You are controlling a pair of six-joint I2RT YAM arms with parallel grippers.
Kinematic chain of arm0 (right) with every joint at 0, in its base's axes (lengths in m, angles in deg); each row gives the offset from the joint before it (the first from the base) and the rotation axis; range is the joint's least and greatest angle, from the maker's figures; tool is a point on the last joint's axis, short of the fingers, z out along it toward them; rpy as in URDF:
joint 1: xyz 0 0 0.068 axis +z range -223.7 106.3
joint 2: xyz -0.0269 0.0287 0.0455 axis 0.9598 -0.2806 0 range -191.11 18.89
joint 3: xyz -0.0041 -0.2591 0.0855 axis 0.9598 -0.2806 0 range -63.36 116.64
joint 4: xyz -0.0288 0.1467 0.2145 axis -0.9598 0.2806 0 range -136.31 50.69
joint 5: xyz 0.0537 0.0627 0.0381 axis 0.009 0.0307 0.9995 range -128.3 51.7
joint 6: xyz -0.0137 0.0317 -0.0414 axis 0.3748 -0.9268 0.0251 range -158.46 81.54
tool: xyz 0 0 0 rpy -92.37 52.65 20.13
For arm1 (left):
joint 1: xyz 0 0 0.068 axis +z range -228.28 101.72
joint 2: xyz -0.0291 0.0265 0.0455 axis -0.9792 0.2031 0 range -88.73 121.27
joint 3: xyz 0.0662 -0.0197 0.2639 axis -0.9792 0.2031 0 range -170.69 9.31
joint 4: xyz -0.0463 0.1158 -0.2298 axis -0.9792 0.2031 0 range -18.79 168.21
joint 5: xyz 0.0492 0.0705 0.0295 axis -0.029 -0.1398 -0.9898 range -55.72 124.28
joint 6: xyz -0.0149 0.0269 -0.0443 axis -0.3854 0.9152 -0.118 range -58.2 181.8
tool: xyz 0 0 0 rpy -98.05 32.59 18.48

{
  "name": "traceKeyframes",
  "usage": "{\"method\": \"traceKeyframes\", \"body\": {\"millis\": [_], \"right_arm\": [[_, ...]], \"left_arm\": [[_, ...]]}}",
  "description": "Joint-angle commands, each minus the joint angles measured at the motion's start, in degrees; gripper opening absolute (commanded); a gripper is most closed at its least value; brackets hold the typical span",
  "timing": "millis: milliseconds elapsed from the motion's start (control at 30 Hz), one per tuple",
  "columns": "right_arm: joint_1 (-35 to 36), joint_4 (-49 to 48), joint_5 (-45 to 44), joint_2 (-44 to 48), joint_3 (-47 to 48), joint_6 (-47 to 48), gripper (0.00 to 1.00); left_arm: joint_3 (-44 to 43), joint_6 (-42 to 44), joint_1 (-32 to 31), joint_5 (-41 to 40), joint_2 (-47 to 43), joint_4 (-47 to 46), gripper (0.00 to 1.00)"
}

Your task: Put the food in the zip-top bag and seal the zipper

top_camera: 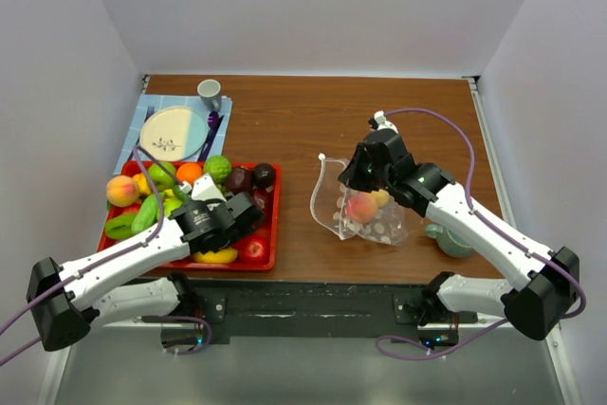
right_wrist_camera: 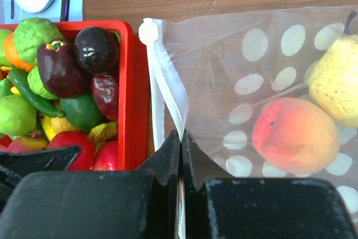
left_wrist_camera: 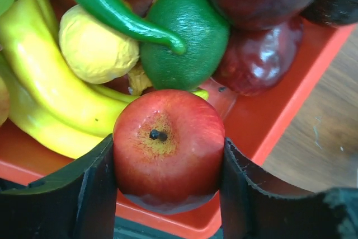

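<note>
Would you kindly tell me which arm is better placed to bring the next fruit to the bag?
Left: the left gripper clasps the red apple; the right gripper is pinching the zip-top bag's edge.

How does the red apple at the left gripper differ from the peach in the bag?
The red apple is glossy deep red; the peach is pink-orange. The red apple sits in the tray, the peach inside the zip-top bag. The left gripper clasps the red apple; no gripper holds the peach. Both are round.

Red apple (left_wrist_camera: 168,149), clr white-dotted bag (right_wrist_camera: 224,60)
</note>
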Motion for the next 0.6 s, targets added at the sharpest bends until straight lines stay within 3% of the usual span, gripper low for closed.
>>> {"method": "traceKeyframes", "body": {"millis": [0, 133, 267, 567], "right_arm": [[0.2, -2.6, 0.9, 0.4, -0.3, 0.1, 0.0], [0.3, -2.9, 1.5, 0.5, 0.0, 0.0, 0.0], [0.5, -2.3, 1.4, 0.3, 1.0, -0.3, 0.0], [1.3, -0.5, 1.2, 0.6, 3.3, -0.7, 0.0]], "left_arm": [[-3.2, 6.6, 0.3, -3.2, -3.1, -3.3, 0.26], [-6.8, 18.7, 0.3, -1.0, -5.4, -11.8, 0.17], [-5.9, 31.1, 0.3, 5.3, -7.1, -32.9, 0.13], [-9.2, 34.9, 0.2, 21.3, 8.7, -54.8, 0.13]]}}
